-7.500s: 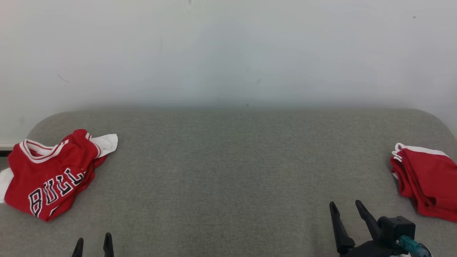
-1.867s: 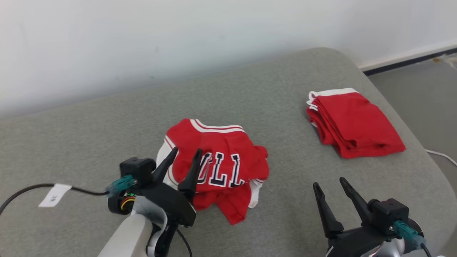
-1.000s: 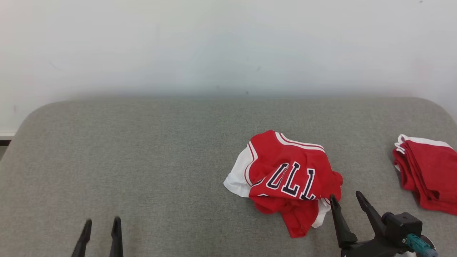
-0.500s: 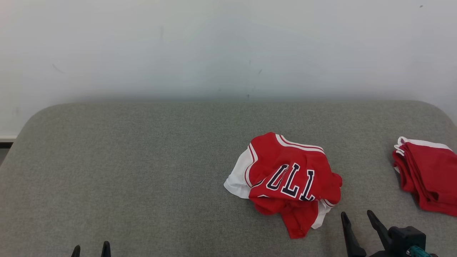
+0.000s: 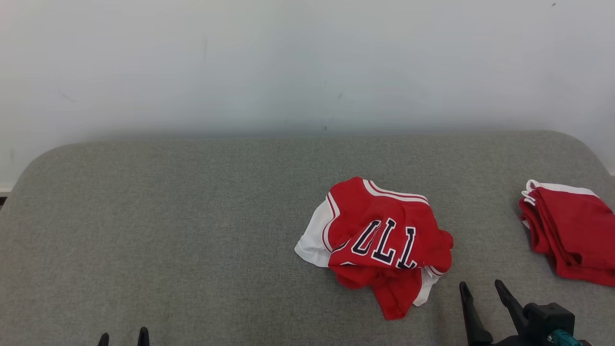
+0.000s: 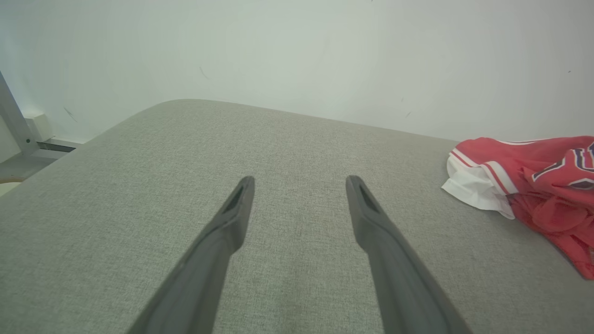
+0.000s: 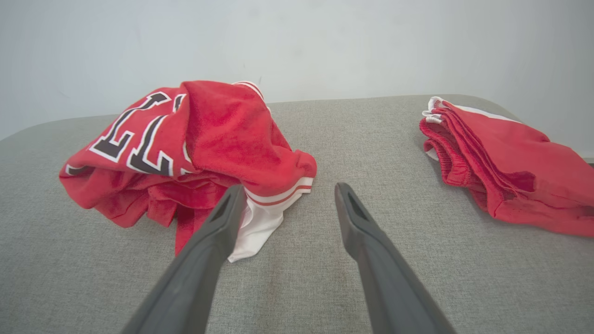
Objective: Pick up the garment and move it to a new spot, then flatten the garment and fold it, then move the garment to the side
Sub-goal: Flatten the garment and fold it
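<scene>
The right pincer [image 5: 480, 284] sits at the lower right of the head view with its two dark fingers spread apart and nothing between them. Its wrist view looks along those fingers [image 7: 218, 232] over bare grey cloth. The finger on that view's left points at the white-and-red striped hem of the jersey [image 7: 209, 134], and the head view shows the tips just short of the jersey's near right edge, not gripping it.

The left pincer [image 5: 123, 333] shows as two fingertips at the lower left of the head view. It is also open and empty, hovering over bare bench [image 5: 192, 216] well apart from the jersey, which lies off to the right in the left wrist view.

The jersey is red with white trim and dark, white-edged letters. It lies crumpled in a loose heap on the bench, right of the middle, with a white panel sticking out on its left side and a red flap hanging toward the near edge.

Further right, near the bench's rounded right end, is a folded pile of red cloth [image 5: 571, 230] with a white edge. It is apart from the jersey, with bare bench between them. A plain pale wall [image 5: 288, 62] rises behind the bench.
</scene>
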